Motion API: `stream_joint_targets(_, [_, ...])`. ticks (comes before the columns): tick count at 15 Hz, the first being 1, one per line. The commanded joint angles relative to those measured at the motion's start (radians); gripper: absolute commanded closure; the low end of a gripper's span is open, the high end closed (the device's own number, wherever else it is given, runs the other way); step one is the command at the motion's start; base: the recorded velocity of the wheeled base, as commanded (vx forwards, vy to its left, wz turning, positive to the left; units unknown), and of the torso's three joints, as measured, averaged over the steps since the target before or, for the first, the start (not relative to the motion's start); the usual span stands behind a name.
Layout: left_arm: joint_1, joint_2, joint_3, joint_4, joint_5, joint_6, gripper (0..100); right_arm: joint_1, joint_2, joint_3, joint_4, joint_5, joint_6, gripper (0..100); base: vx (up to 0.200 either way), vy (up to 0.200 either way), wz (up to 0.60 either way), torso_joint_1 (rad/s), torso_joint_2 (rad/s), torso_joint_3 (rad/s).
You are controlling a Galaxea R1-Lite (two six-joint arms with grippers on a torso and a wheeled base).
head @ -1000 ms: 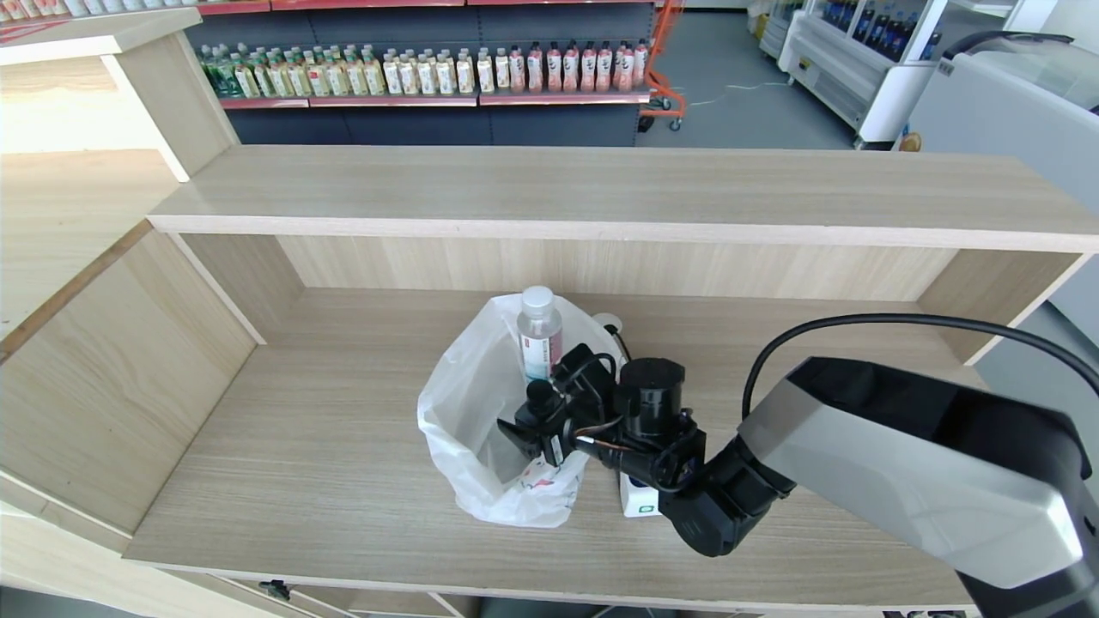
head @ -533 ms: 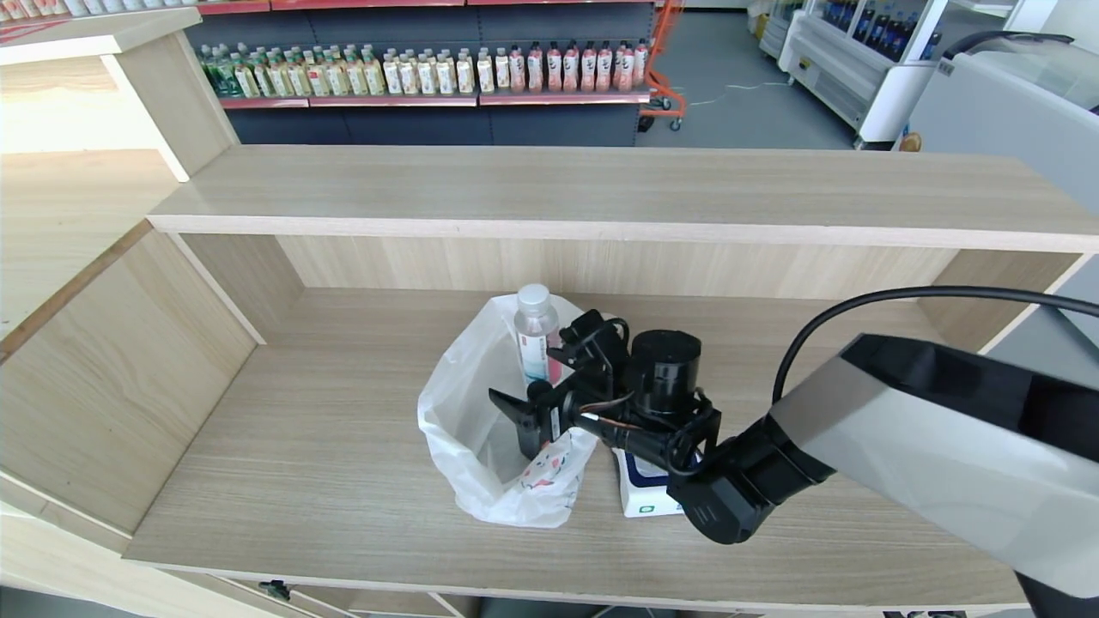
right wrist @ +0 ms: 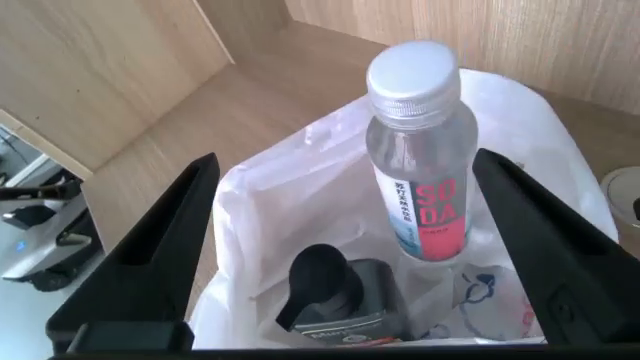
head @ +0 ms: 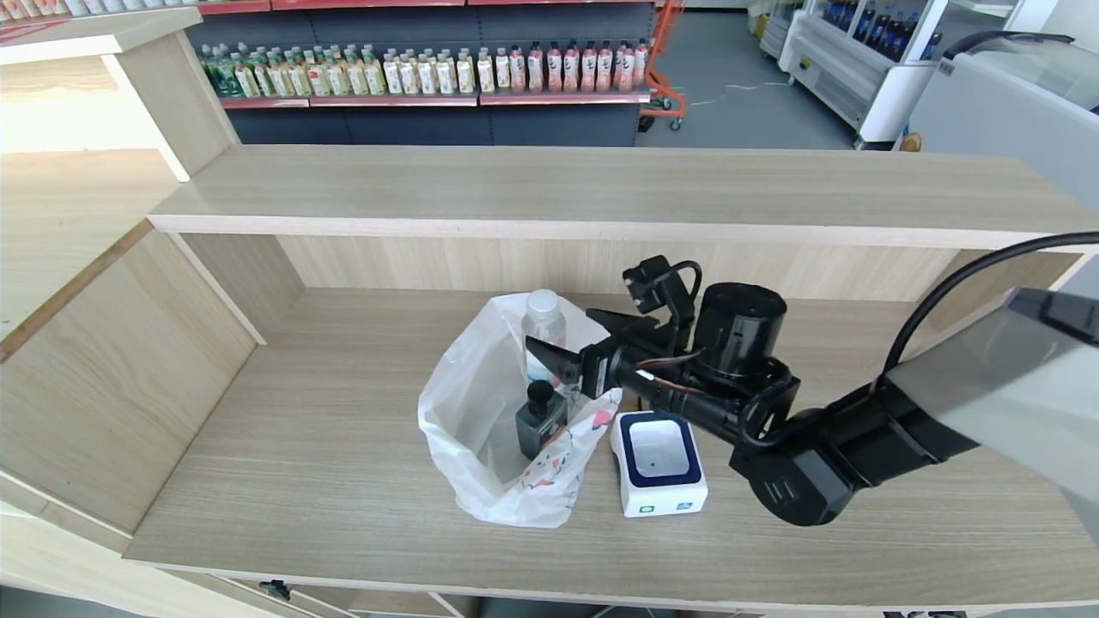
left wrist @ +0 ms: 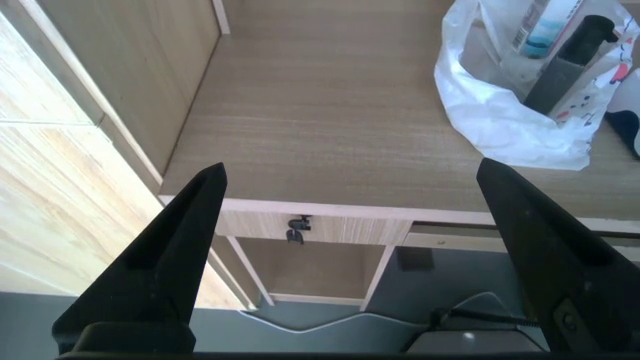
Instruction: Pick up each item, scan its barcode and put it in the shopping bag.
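Note:
A white shopping bag [head: 468,429] stands open mid-counter. Inside it are a clear water bottle [head: 543,330] with a white cap and a dark bottle [head: 541,421] with a black cap, both upright. My right gripper [head: 568,336] hovers open and empty just above the bag's right rim. Its wrist view looks down on the water bottle [right wrist: 420,160], the dark bottle [right wrist: 335,295] and the bag [right wrist: 270,220] between its spread fingers [right wrist: 150,260]. My left gripper [left wrist: 352,172] is open and empty, off the counter's front edge, with the bag [left wrist: 500,100] farther off.
A white scanner [head: 657,463] with a blue-framed window sits right of the bag, under my right arm. The counter [head: 300,446] is walled by wooden panels at the left and back, with a raised shelf [head: 601,189] behind. A small round white object [right wrist: 625,195] lies behind the bag.
My right gripper had already let go of the dark bottle, which now stands in the bag. The gripper then rose and drew back to the right, uncovering the scanner.

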Motion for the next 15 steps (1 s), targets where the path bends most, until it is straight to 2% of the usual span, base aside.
stream_joint_targets(1, [-0.002,0.002,0.000,0.000,0.000,0.001,0,-0.063,-0.125,0.029,0.006,0.001,0.001,0,0.000,0.000,0.00,0.000,0.00,0.000])
stream_joint_targets(4, [0.000,0.002,0.001,0.000,0.000,0.000,0,-0.098,-0.267,0.100,0.052,-0.008,-0.028,0,0.000,0.000,0.00,0.000,0.00,0.000])
stream_joint_targets(6, [0.000,0.002,0.000,0.000,0.000,0.000,0,-0.198,-0.333,0.164,0.044,-0.010,-0.166,0,0.000,0.000,0.00,0.000,0.00,0.000])
stream_joint_targets(8, [0.000,0.002,0.000,0.000,0.000,0.000,0,-0.315,-0.407,0.214,0.043,-0.013,-0.183,0,0.000,0.000,0.00,0.000,0.00,0.000])
stream_joint_targets(9, [0.000,0.002,0.000,0.000,0.000,0.000,0,-0.416,-0.473,0.264,0.061,-0.068,-0.193,0,0.000,0.000,0.00,0.000,0.00,0.000])
stream_joint_targets(10, [0.000,0.002,0.001,0.000,0.000,0.000,0,-0.464,-0.539,0.316,0.086,-0.172,-0.194,0,0.000,0.000,0.00,0.000,0.00,0.000])
stream_joint_targets(11, [0.000,0.002,0.000,0.000,0.000,0.000,0,-0.487,-0.579,0.361,0.112,-0.240,-0.194,0,0.000,0.000,0.00,0.000,0.00,0.000])
stream_joint_targets(13, [-0.002,0.002,0.001,0.000,0.000,0.000,0,-0.529,-0.777,0.579,0.190,-0.333,-0.185,0,0.000,0.000,0.00,0.000,0.00,0.000])
stream_joint_targets(15, [0.000,0.002,0.000,0.000,0.000,0.000,0,-0.525,-0.976,0.824,0.216,-0.474,-0.186,0,0.000,0.000,0.00,0.000,0.00,0.000])
